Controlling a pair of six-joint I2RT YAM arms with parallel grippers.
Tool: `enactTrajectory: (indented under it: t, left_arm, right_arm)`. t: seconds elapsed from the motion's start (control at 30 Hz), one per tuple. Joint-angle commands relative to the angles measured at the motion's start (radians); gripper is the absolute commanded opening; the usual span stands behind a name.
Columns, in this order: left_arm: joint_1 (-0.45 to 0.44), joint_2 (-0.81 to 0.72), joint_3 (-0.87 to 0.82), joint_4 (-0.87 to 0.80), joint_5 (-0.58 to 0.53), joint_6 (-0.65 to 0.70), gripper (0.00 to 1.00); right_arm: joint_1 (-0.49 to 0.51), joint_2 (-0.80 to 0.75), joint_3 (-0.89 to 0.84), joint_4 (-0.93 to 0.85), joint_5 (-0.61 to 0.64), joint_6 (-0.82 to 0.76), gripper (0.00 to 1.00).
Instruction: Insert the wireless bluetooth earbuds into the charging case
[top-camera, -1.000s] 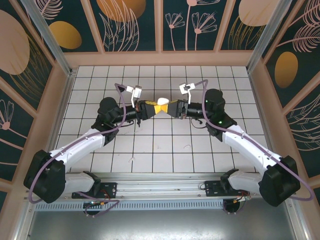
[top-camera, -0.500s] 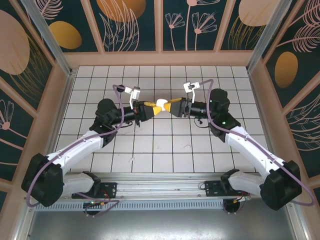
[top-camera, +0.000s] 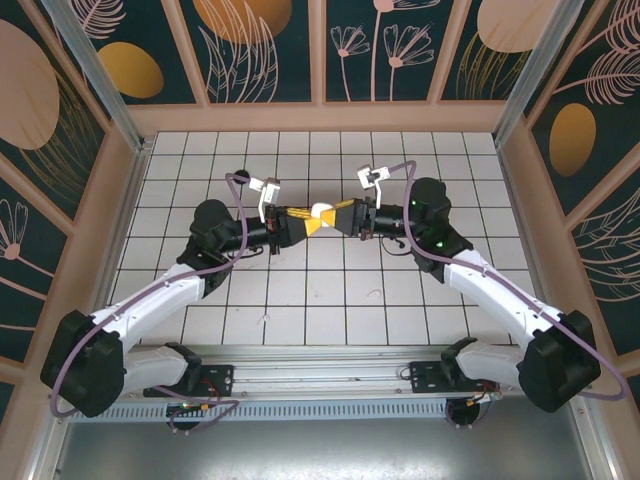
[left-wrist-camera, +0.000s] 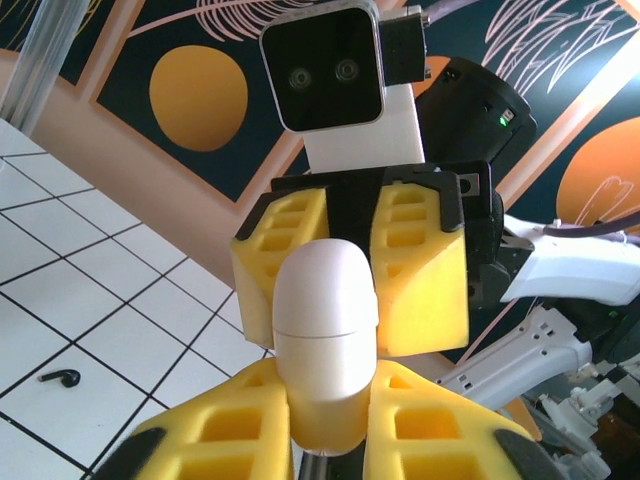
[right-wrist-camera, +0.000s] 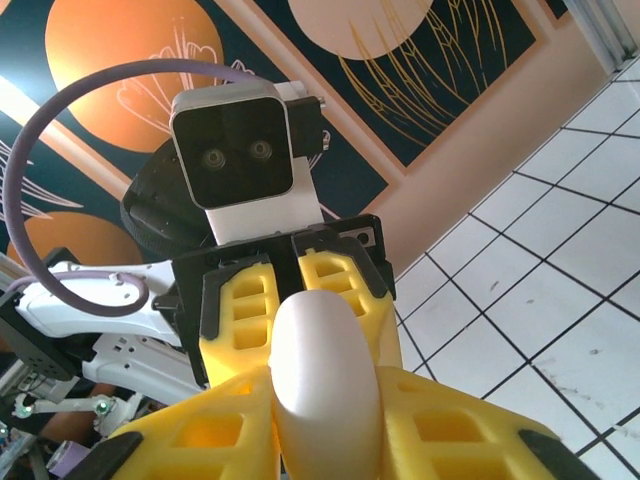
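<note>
The case (left-wrist-camera: 325, 320) is held in the air above the middle of the table (top-camera: 300, 310), gripped from both ends. The left hand (top-camera: 306, 221) is clenched on one half and the right hand (top-camera: 340, 215) on the other, so the two hands meet tip to tip. The yellow fingers (left-wrist-camera: 275, 270) press on the case's rounded sides. A thin seam runs across the case and its two halves sit together. One black earbud (left-wrist-camera: 60, 378) lies on a white tile below, well apart from the case.
</note>
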Motion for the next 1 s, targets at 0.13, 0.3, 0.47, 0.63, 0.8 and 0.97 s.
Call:
enactTrajectory:
  t: [0.13,0.3,0.47,0.63,0.8,0.97]
  left_arm:
    - [-0.006,-0.011,0.034,-0.105,0.07,0.094,0.45]
    - [-0.005,-0.046,0.052,-0.215,0.088,0.218,0.58]
    - [-0.006,-0.068,0.051,-0.211,0.084,0.267,0.56]
    - [-0.003,-0.039,0.057,-0.159,0.084,0.236,0.52]
    - [-0.004,-0.014,0.053,-0.104,0.088,0.205,0.41]
    - [-0.003,-0.01,0.051,-0.069,0.086,0.189,0.28]
  right_arm:
    - [0.005,0.002,0.052,-0.111,-0.029,-0.179,0.13]
    - [0.001,-0.018,0.075,-0.189,-0.025,-0.299,0.12]
    - [-0.001,-0.013,0.079,-0.174,-0.061,-0.324,0.11]
    - [0.0,-0.015,0.06,-0.104,-0.082,-0.294,0.11]
    - [0.0,-0.027,0.044,-0.054,-0.081,-0.265,0.11]
    - [0.002,-0.032,0.034,-0.053,-0.087,-0.262,0.11]
